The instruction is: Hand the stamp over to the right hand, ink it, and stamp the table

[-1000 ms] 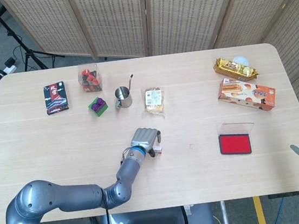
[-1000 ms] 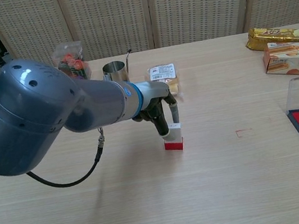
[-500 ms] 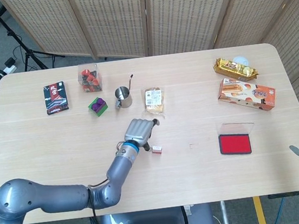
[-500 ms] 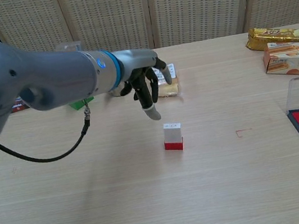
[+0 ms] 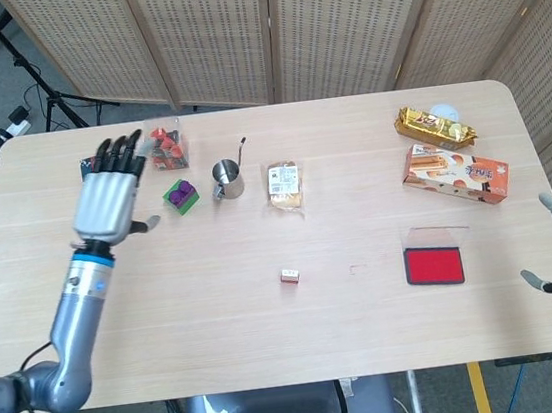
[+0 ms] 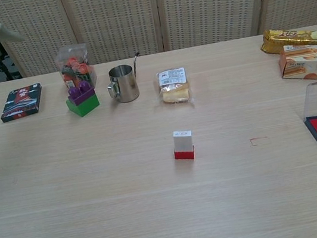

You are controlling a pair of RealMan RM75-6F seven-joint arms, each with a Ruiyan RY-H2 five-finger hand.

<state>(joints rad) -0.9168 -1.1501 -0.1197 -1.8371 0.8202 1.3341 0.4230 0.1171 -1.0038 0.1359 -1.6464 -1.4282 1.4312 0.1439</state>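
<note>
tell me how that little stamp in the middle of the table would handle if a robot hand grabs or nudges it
The stamp looks like a small rigid block, probably light. It stands upright, taller than wide, so a sideways nudge may tip it. Its flat sides suggest it won't roll.

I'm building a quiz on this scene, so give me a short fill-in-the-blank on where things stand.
1. The stamp stands upright on the ____, held by neither robot hand.
2. The ink pad has a ____ inking surface.
3. The steel cup sits between the purple-and-green block and the wrapped ____.

Missing words: table; red; bread
</note>
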